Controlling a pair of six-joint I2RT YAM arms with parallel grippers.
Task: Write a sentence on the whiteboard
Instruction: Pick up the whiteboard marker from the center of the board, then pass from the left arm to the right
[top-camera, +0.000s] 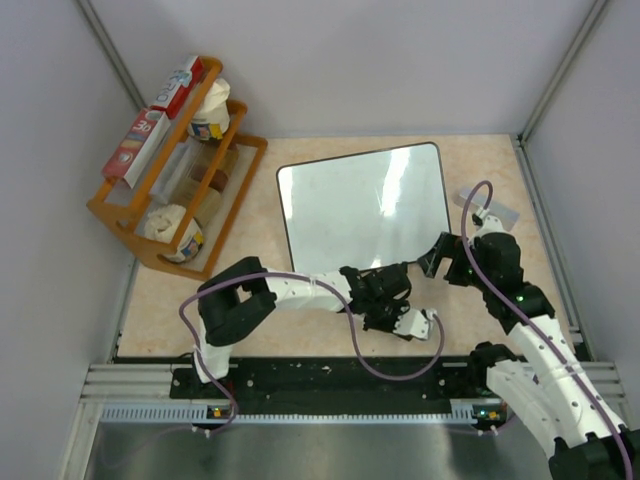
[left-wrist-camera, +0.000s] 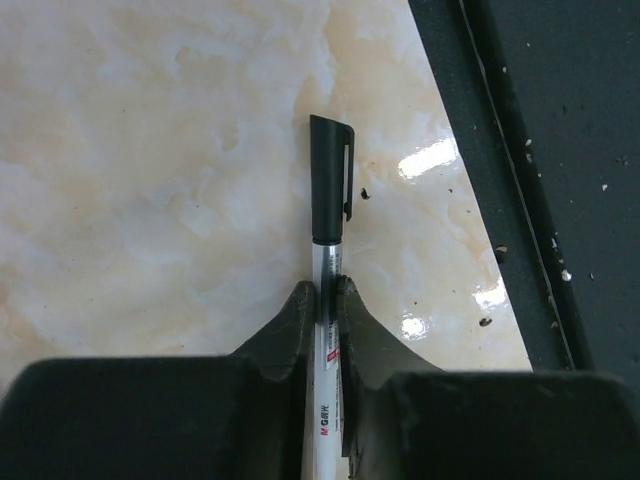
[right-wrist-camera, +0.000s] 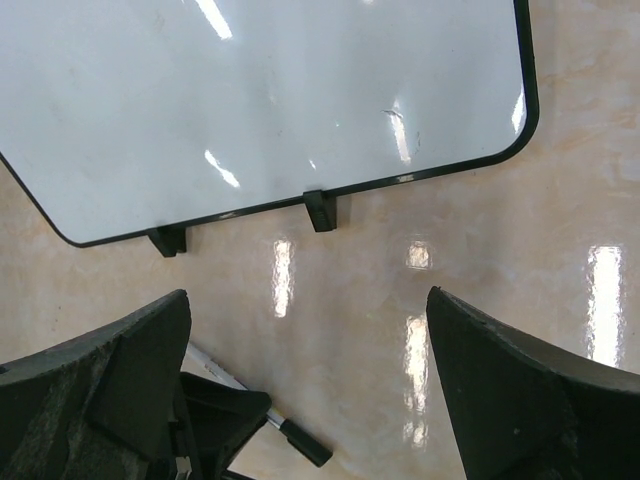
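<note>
Left, my gripper (left-wrist-camera: 327, 298) is clenched on the clear barrel of a marker (left-wrist-camera: 329, 215), just behind its black cap, low over the marbled table (left-wrist-camera: 150, 150). Right, my gripper (right-wrist-camera: 308, 310) gapes wide, holding nothing. Just beyond it the whiteboard (right-wrist-camera: 260, 100) lies flat, clip edge nearest my fingers.

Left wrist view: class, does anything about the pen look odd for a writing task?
Yes: the pen, pinched at its barrel by the left claw, has its black cap on. Capped, it could not mark the whiteboard.
</note>
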